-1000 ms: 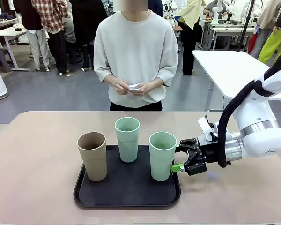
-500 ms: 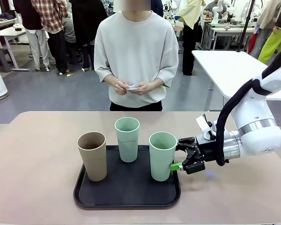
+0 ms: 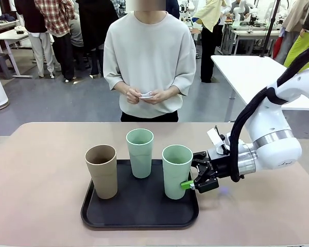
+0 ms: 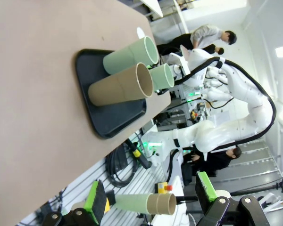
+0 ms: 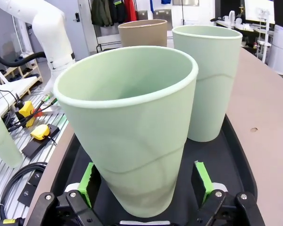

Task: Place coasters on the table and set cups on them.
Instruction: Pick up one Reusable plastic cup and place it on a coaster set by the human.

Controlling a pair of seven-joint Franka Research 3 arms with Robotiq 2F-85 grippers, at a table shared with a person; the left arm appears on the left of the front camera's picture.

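R: my right tool (image 3: 191, 171) spread, pads flanking near mint cup (image 3: 177, 172) | that cup, tan cup (image 3: 102, 171), far mint cup (image 3: 140, 153) upright on black tray (image 3: 139, 216) on surface (image 3: 41, 206) | L: my left tool (image 4: 150, 195) spread, well apart from tray | person's hands (image 3: 135, 94) hold white paper piece (image 3: 148, 94)

Right gripper (image 3: 190, 172) lies level, jaws apparently wide apart.

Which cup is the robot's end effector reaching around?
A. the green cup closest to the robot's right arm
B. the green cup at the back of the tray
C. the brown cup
A: the right end effector is open and straddles the near green cup, while the brown cup and the back green cup stand apart from it.
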